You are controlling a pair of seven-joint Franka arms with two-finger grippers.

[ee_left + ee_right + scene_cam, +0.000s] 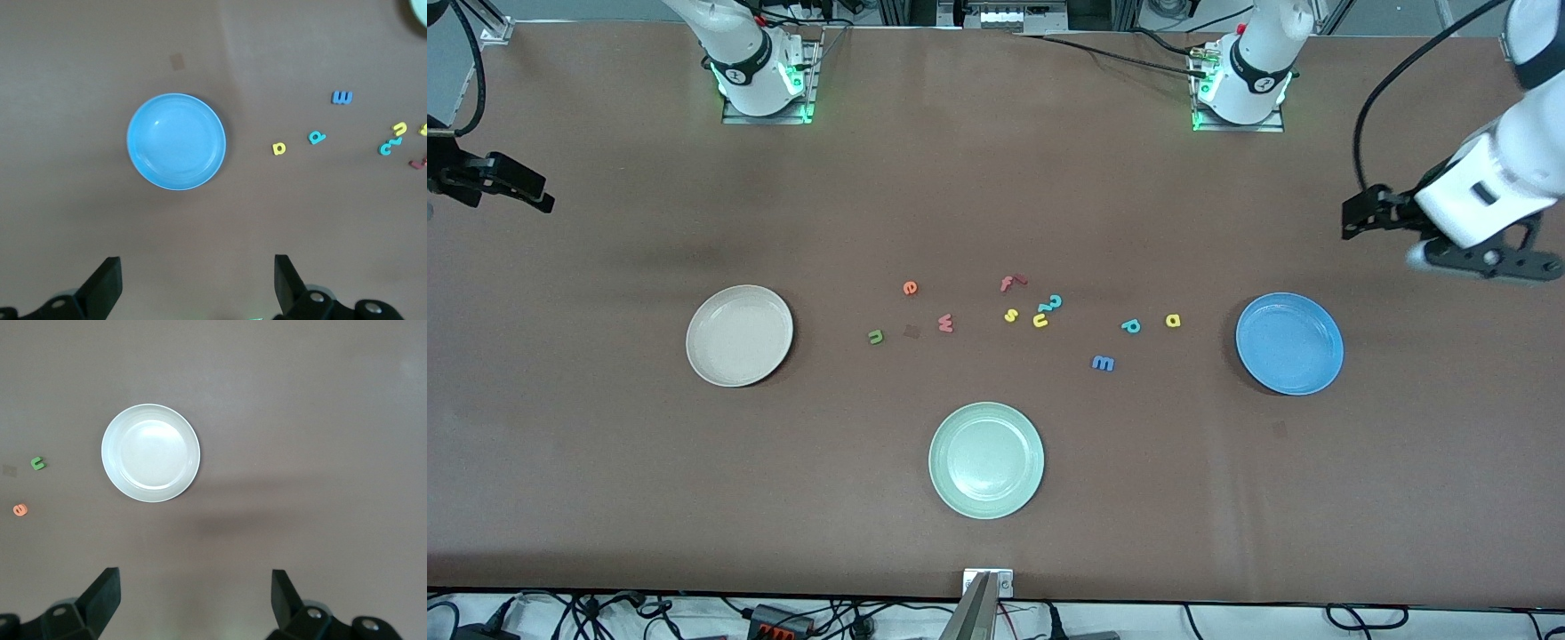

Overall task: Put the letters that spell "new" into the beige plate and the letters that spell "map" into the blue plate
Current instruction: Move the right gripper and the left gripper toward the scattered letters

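Brown table (pixel 996 178) cloth lies under everything, and all my letters sit on it in a loose row between the plates; none is in a plate yet. Green n (pixel 876 336), orange e (pixel 909 287) and pink w (pixel 945 323) lie toward the beige plate (pixel 739 335). Blue m (pixel 1103 362), teal p (pixel 1130 326) and yellow a (pixel 1173 320) lie toward the blue plate (pixel 1289 343). My left gripper (pixel 193 287) hangs up in the air near the blue plate with its fingers wide apart, holding nothing. My right gripper (pixel 193 607) hangs near the beige plate, also spread wide and holding nothing. I think the tricky part is the look-alikes. Yellow s (pixel 1010 315) and yellow u (pixel 1040 319) could fool me when I want the a. Teal curly shape (pixel 1053 303) touches the u and looks like the p. Red f (pixel 1009 283) could pass for the w. Pale green plate (pixel 986 460) is a wrong home. These letters are tiny and flat, so my fingers might slip or push one away.
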